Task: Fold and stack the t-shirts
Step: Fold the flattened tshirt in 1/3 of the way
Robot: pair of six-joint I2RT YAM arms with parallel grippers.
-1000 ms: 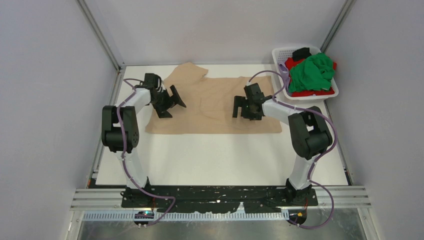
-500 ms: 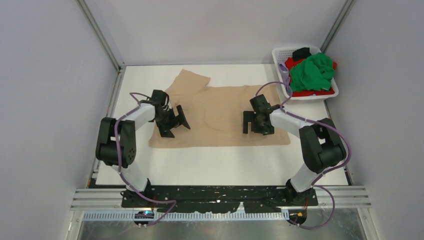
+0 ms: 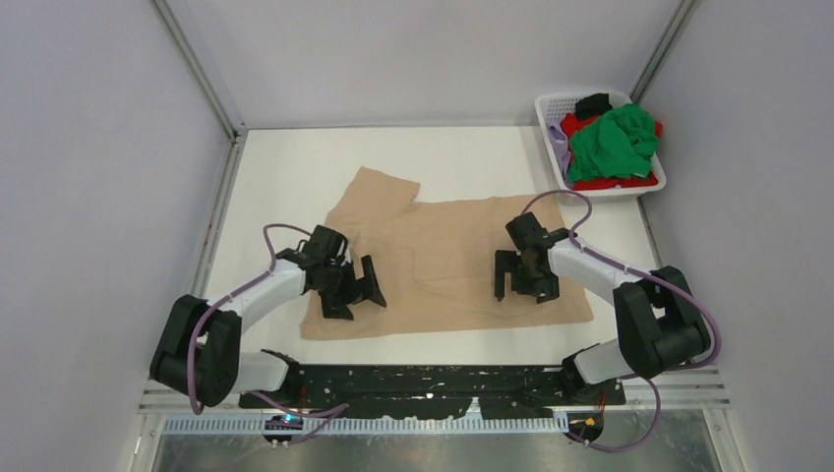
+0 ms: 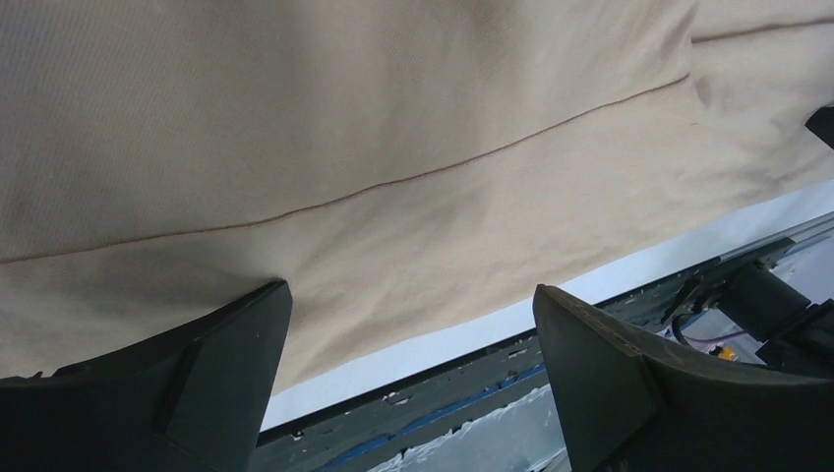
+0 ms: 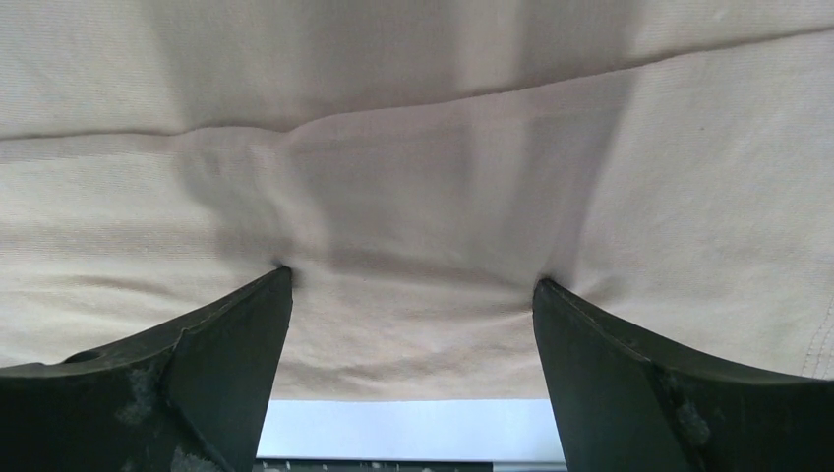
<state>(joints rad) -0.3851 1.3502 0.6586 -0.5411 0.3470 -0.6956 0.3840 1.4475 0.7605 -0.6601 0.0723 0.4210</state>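
Jaws left and right spread, tips (image 5: 221, 339) apparently on beige t-shirt (image 3: 443, 261), its hem near table edge (image 3: 443, 352).

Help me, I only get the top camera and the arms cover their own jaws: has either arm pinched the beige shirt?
Observer: No. The left wrist camera shows the left jaws wide open over the beige shirt, with nothing pinched between them.
Operator: And the other arm?
Observer: The right jaws are wide open too. Both fingertips press down into the cloth, which dimples at each tip.
Operator: Anything ahead of the left jaws?
Observer: A thin line, likely a seam, runs across the cloth just beyond them.
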